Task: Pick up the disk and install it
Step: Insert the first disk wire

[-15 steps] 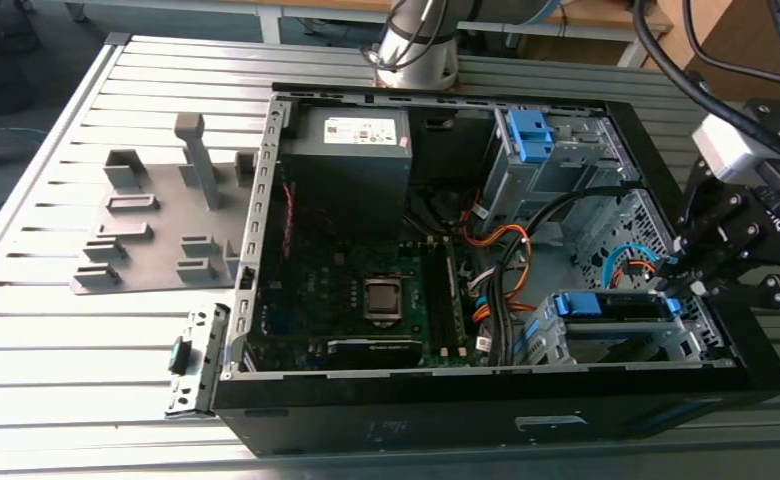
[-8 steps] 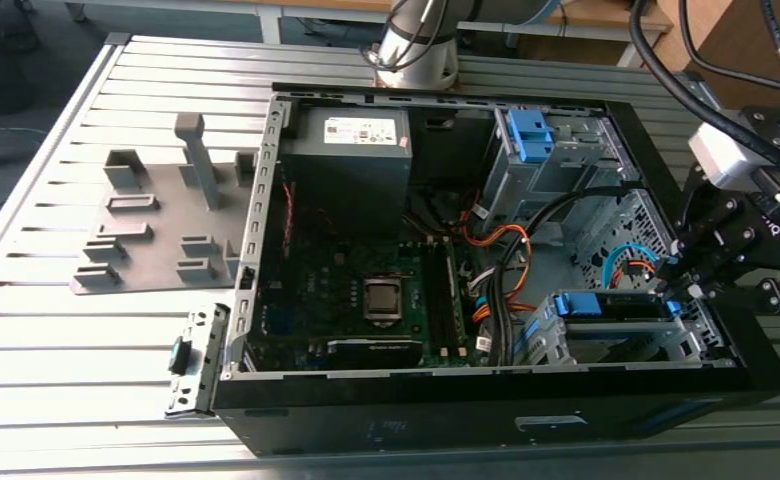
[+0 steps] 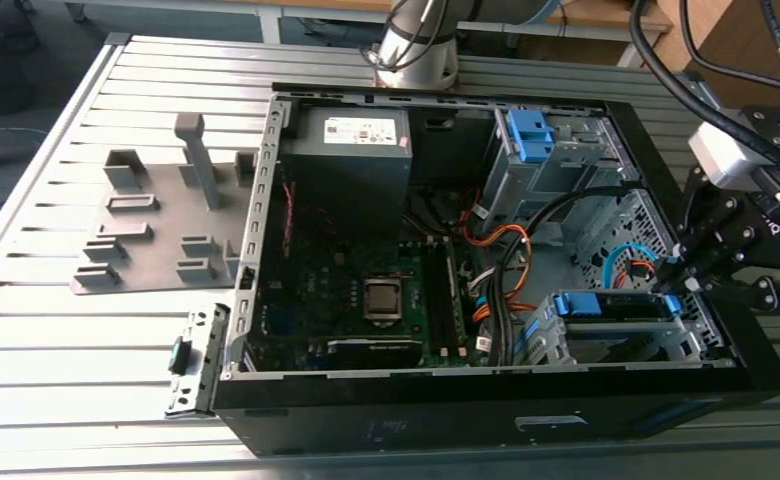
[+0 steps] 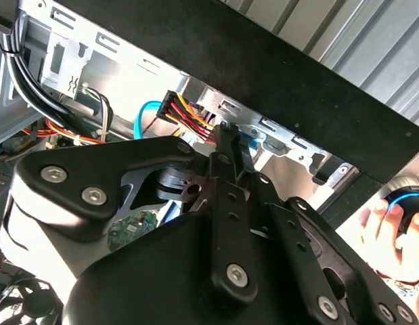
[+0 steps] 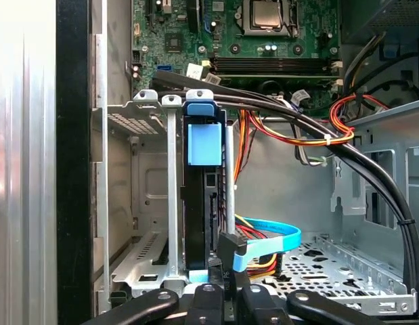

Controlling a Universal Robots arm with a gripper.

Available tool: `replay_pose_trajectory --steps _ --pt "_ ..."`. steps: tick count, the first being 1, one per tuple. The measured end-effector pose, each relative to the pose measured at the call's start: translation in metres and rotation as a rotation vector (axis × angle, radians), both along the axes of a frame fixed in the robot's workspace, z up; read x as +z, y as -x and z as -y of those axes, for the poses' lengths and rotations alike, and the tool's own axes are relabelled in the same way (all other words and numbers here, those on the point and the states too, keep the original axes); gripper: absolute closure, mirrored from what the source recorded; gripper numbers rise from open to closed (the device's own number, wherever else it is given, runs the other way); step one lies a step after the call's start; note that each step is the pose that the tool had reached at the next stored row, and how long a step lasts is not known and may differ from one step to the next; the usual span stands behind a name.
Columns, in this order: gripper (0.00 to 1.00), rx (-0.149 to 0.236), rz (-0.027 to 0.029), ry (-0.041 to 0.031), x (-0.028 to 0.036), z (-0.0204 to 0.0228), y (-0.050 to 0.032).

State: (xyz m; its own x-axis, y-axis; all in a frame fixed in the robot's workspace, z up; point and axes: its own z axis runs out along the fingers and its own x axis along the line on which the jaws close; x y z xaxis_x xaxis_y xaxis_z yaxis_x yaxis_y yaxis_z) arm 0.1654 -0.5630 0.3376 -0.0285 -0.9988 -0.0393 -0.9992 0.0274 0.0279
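The disk (image 3: pixel 609 305) sits upright in the metal drive cage (image 3: pixel 704 335) at the near corner of the open computer case on the exterior view's right, its blue carrier edge facing up. In the first wrist view the disk (image 5: pixel 194 203) stands between the cage's rails with a blue tab (image 5: pixel 204 143) at its far end. My gripper (image 3: pixel 668 280) hangs over the cage's end nearest the case wall. Its fingers are shut, and the tips (image 5: pixel 228 261) rest at the disk's near end beside a blue cable (image 5: pixel 273 242). From behind, the gripper (image 4: pixel 226 132) points down into the case.
A boxy power supply (image 3: pixel 350 150) and a second blue bracket (image 3: pixel 529 135) sit at the case's far side. Black cable bundles (image 5: pixel 311 128) cross above the cage. A grey fixture plate (image 3: pixel 163 235) lies on the slatted table. A person's hand (image 4: pixel 385 227) rests outside the case.
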Motion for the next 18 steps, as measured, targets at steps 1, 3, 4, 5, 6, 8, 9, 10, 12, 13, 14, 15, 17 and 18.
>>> replay_pose_trajectory --steps 1,3,4,5,6,8,9,10,12,13,14,15,17,18 --pt "0.83 0.0 0.0 0.0 0.0 0.0 0.0" --pt "0.84 0.0 0.0 -0.0003 -0.0002 0.0 0.0" --pt "0.84 0.0 0.0 -0.0002 -0.0002 0.0 0.0" --pt "0.84 0.0 0.0 -0.0002 -0.0002 0.0 0.0" --pt "0.84 0.0 0.0 -0.0003 -0.0002 0.0 0.0" --pt "0.84 0.0 0.0 -0.0002 -0.0002 0.0 0.0" --pt "0.84 0.0 0.0 -0.0002 -0.0002 0.0 0.0" --pt "0.84 0.0 0.0 -0.0002 -0.0003 -0.0004 0.0" --pt "0.84 0.0 0.0 -0.0001 -0.0002 -0.0024 0.0002" --pt "0.84 0.0 0.0001 -0.0003 -0.0002 -0.0036 0.0004" --pt "0.84 0.0 0.0003 -0.0006 -0.0001 -0.0045 0.0011" --pt "0.84 0.0 0.0005 -0.0008 -0.0002 -0.0052 0.0022" --pt "0.84 0.0 0.0019 -0.0013 -0.0003 -0.0064 0.0054" --pt "0.84 0.0 0.0021 -0.0029 -0.0006 -0.007 0.0076"
